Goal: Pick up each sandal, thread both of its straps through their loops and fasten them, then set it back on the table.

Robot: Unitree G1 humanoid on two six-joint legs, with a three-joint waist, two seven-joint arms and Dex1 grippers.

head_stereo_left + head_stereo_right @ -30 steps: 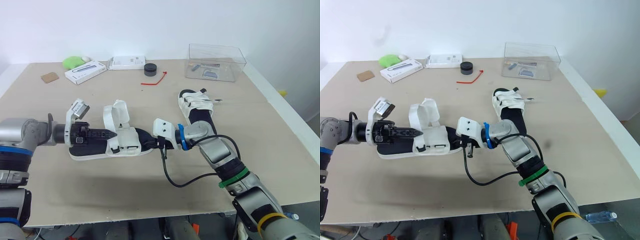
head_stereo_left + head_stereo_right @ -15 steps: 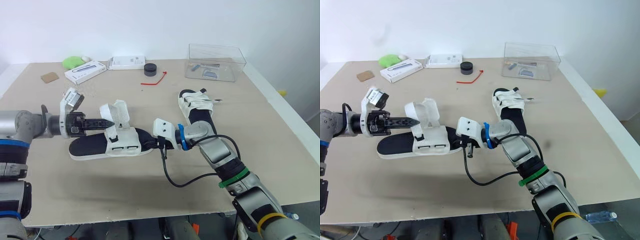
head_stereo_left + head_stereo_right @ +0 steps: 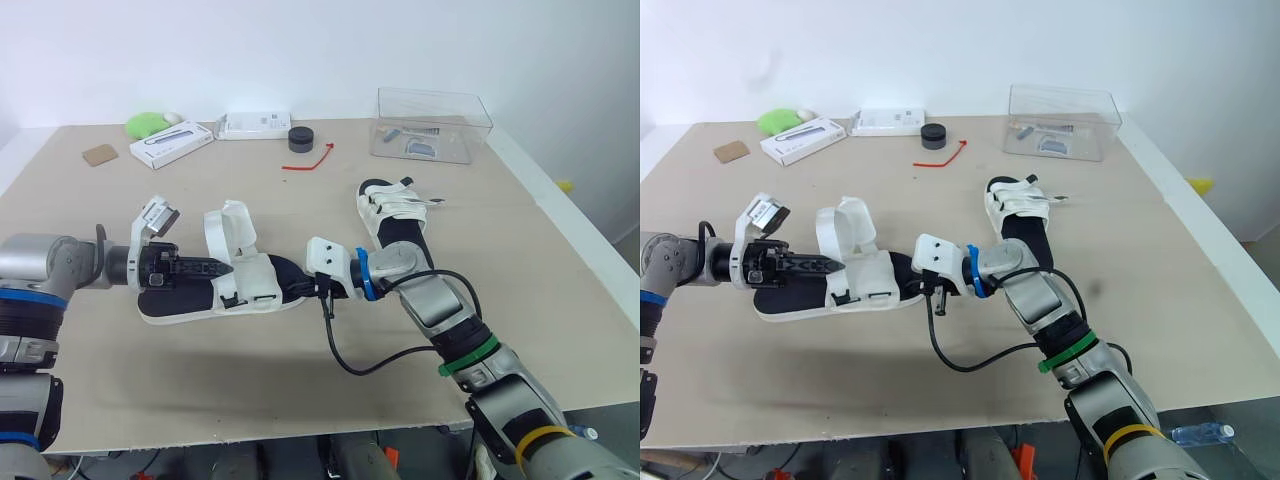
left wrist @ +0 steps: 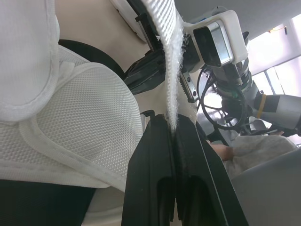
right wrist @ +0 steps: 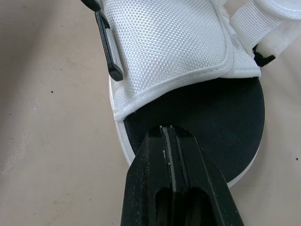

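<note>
1. The nearer sandal (image 3: 256,283) is lying flat on the table (image 3: 300,385), left of the middle, with its length running left to right.
2. The left gripper (image 3: 219,266) is reaching in from the left, low over the sandal's left end, with its black fingers (image 4: 155,155) pressed together on the edge of a white strap (image 4: 172,56).
3. That strap is standing up from the sandal in a loose arch and is unfastened.
4. The right gripper (image 3: 318,287) is coming in from the right, with its fingers (image 5: 155,160) closed against each other.
5. Its tips are sitting at the black footbed on the sandal's right end; I cannot tell whether they are pinching the sole's rim or only pressing on it.
6. A black plastic loop (image 5: 110,52) is lying along the edge of the sandal's white mesh upper, just beyond the right gripper's tips.
7. The second sandal (image 3: 394,214) is resting farther back and to the right, well apart from the first, with white straps lying across it.
8. A black cable (image 3: 365,362) is looping over the table near the right forearm.
9. Along the far edge, from left to right, are sitting a brown square (image 3: 99,154), a green object (image 3: 147,123), two white boxes (image 3: 170,144) (image 3: 254,124), a black round puck (image 3: 300,138), a red cord (image 3: 310,160) and a clear plastic box (image 3: 432,126).
</note>
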